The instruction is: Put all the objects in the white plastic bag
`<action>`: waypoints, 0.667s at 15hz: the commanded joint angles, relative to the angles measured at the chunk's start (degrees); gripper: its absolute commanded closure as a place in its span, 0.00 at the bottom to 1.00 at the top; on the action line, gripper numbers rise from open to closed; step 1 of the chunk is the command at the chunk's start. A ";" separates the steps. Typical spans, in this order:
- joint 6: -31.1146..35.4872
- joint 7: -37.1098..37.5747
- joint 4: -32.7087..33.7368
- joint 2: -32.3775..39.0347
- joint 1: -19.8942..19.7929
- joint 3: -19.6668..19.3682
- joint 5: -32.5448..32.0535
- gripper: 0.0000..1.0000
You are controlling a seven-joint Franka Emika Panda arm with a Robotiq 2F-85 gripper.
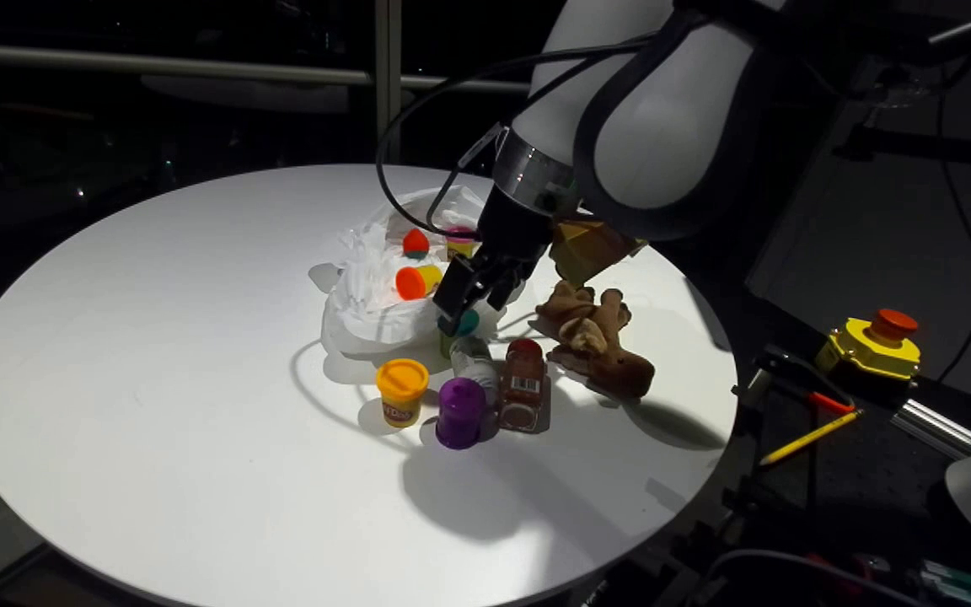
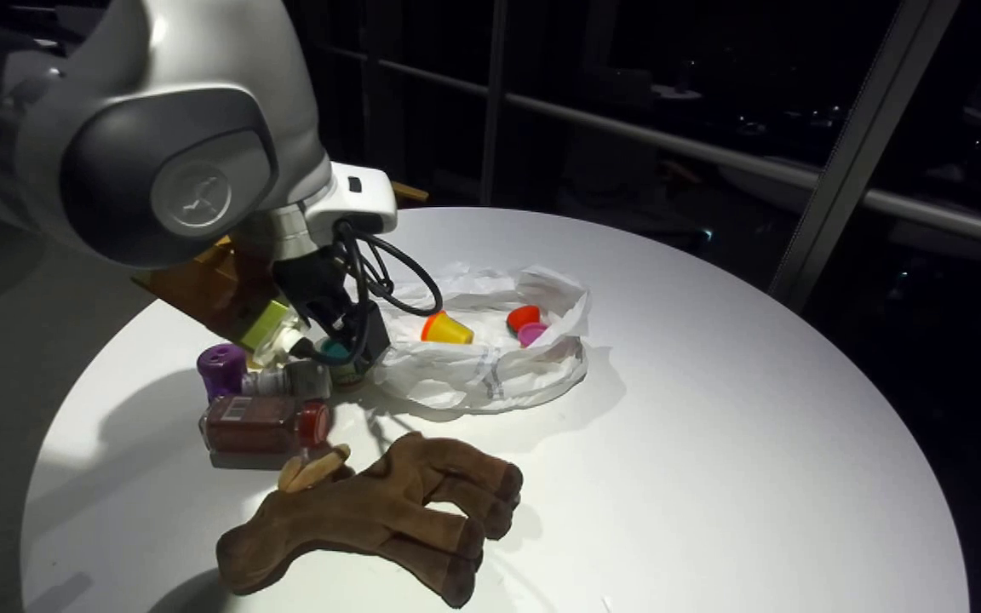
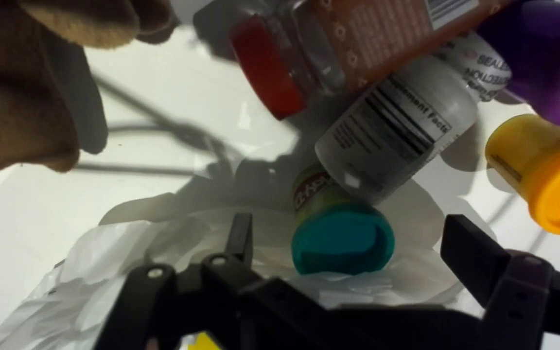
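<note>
The white plastic bag [image 1: 384,329] lies open on the table. Inside are a yellow tub with an orange lid [image 2: 450,329], a red tub-like item [image 2: 524,318] and a pink-lidded tub [image 1: 460,240]. A teal-lidded can [image 3: 341,238] stands against the bag's edge. My gripper [image 3: 348,231] is open above it, one finger on each side, not touching. A supplement bottle [image 3: 396,126] leans against the can. A red-capped bottle [image 1: 523,384], a purple tub [image 1: 460,413], an orange tub [image 1: 402,392] and a brown plush animal [image 2: 380,502] lie outside the bag.
The round white table [image 1: 157,405] holds everything. The supplement bottle, red-capped bottle and purple tub are crowded close to the can. A brown and yellow object [image 1: 591,247] shows behind the arm. A yellow box with a red button [image 1: 873,346] stands off the table.
</note>
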 commanded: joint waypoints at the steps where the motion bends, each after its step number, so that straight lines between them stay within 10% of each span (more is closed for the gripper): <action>1: 1.36 -0.19 3.72 3.38 0.22 -0.74 -0.31 0.00; 4: 1.56 -0.11 4.89 4.92 0.65 -1.05 -0.31 0.00; 10: 3.04 -0.03 4.78 5.12 2.69 -2.97 -0.44 0.58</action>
